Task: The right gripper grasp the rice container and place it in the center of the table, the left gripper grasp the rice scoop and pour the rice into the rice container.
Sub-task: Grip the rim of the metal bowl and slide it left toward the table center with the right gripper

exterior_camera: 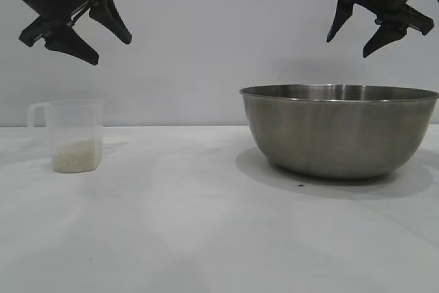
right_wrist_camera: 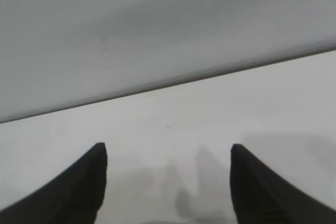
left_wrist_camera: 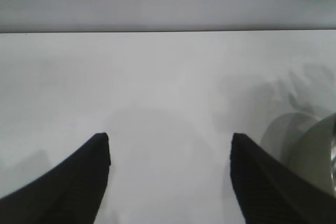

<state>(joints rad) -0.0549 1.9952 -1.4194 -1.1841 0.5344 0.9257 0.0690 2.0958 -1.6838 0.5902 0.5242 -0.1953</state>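
Note:
The rice container (exterior_camera: 339, 128), a wide steel bowl, stands on the white table (exterior_camera: 192, 224) at the right. Part of its rim shows in the left wrist view (left_wrist_camera: 325, 161). The rice scoop (exterior_camera: 74, 134), a frosted plastic cup with a loop handle, stands at the left with rice (exterior_camera: 75, 156) in its bottom. My left gripper (exterior_camera: 110, 46) hangs open and empty high above the scoop; in its wrist view (left_wrist_camera: 169, 145) only bare table lies between the fingers. My right gripper (exterior_camera: 348, 46) hangs open and empty high above the container; it also shows in its wrist view (right_wrist_camera: 167, 153).
A plain grey wall (exterior_camera: 219, 32) stands behind the table. Bare table surface lies between the scoop and the container and in front of both.

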